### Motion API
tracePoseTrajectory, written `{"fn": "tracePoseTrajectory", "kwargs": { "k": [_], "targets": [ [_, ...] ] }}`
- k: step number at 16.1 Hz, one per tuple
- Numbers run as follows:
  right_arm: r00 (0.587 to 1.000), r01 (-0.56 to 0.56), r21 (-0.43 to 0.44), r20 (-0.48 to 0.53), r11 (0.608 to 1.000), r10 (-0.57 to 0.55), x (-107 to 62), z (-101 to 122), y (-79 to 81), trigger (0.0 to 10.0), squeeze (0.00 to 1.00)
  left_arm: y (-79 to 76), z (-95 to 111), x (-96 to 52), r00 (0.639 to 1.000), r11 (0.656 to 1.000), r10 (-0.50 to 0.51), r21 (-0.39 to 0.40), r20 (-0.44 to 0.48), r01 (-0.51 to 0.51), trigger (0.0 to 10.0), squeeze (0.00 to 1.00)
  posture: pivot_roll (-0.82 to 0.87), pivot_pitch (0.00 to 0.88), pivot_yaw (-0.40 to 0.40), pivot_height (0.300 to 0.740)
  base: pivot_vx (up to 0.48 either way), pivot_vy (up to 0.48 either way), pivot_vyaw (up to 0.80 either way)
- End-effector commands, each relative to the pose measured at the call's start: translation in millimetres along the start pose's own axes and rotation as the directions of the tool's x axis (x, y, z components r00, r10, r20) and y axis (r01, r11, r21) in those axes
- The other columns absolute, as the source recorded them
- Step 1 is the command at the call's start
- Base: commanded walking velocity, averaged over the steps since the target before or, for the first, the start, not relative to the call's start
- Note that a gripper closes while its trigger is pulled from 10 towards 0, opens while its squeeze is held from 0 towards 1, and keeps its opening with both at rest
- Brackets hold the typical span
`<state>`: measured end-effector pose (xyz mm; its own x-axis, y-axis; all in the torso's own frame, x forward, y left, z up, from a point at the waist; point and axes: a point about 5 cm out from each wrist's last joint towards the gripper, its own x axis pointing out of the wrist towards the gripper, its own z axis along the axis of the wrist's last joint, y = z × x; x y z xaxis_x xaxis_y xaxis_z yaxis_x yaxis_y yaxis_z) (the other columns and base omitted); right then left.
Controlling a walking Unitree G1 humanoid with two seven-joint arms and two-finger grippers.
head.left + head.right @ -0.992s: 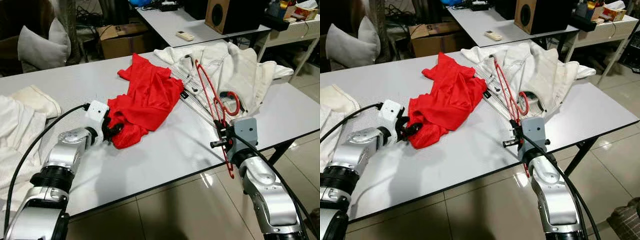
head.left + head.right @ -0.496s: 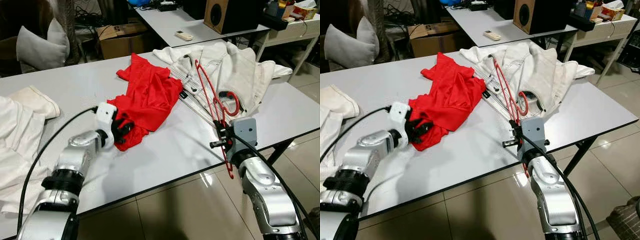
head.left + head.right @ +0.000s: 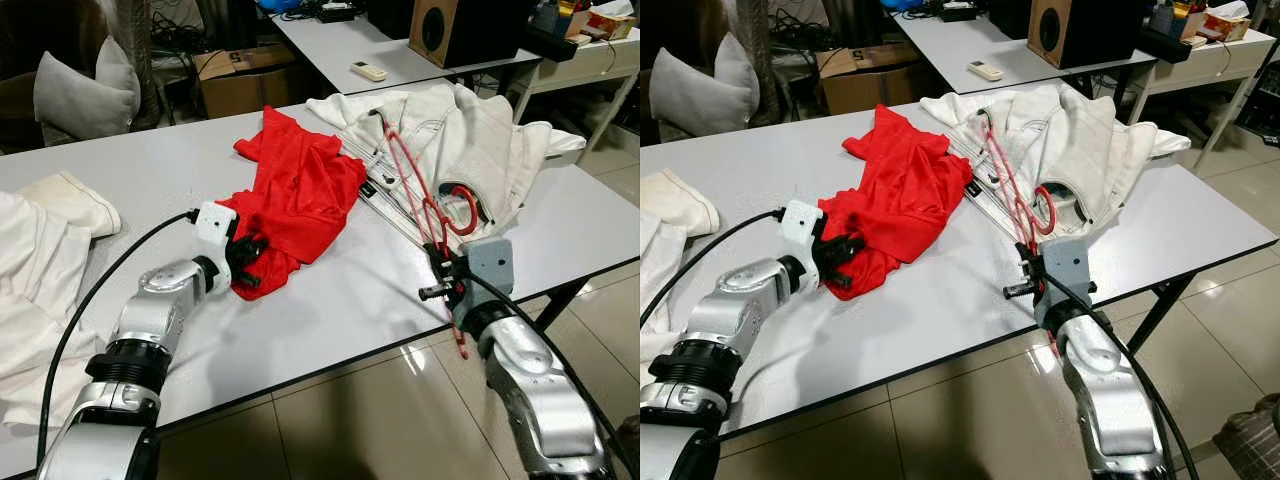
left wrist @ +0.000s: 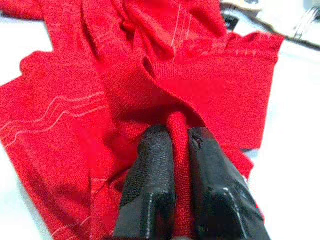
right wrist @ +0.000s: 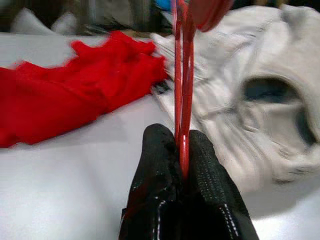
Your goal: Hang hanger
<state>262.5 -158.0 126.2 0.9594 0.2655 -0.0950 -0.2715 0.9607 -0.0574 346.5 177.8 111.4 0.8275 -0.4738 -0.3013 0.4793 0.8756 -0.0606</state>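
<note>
So far I've only got both things in hand: my left gripper (image 4: 172, 150) has its fingers pinching a fold of the red shirt (image 3: 300, 195) on the tabletop (image 3: 340, 310), and my right gripper (image 5: 182, 150) is clamped on the red hanger (image 3: 425, 205) at the near edge. The hanger isn't inside the shirt yet, and hanging hasn't begun.
</note>
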Motion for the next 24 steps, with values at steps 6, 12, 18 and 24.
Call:
{"fn": "tracePoseTrajectory", "kwargs": {
  "k": [6, 12, 18, 24],
  "targets": [
    [0.889, -0.458, 0.020, -0.014, 0.889, 0.458, -53.4, 7.3, 15.9, 10.0, 0.00, 3.6, 90.5, -1.5, 0.952, 0.994, -0.013, -0.103, 0.306, 0.046, 0.0, 0.00, -0.14, 0.000, 0.094, 0.740, 0.000, 0.000, 0.00],
    [0.853, -0.516, 0.022, -0.085, 0.857, 0.515, -73.2, 11.0, -1.6, 10.0, 0.00, 0.9, 140.7, -15.6, 0.915, 0.994, -0.098, -0.011, 0.391, 0.111, 0.0, 0.00, -0.16, 0.000, 0.098, 0.740, 0.000, 0.000, 0.00],
    [0.890, -0.436, 0.035, -0.131, 0.899, 0.437, -56.3, 7.3, -4.4, 10.0, 0.00, -8.9, 139.6, -22.0, 0.941, 0.966, -0.152, 0.248, 0.302, 0.077, 0.0, 0.00, -0.14, 0.000, 0.081, 0.740, 0.000, 0.000, 0.00],
    [0.867, -0.488, 0.052, -0.089, 0.872, 0.490, -52.6, 14.7, 6.9, 10.0, 0.00, -17.7, 139.0, -20.9, 0.952, 0.930, -0.162, 0.362, 0.260, 0.060, 0.0, 0.00, -0.14, 0.000, 0.075, 0.740, 0.000, 0.000, 0.00]
  ]
}}
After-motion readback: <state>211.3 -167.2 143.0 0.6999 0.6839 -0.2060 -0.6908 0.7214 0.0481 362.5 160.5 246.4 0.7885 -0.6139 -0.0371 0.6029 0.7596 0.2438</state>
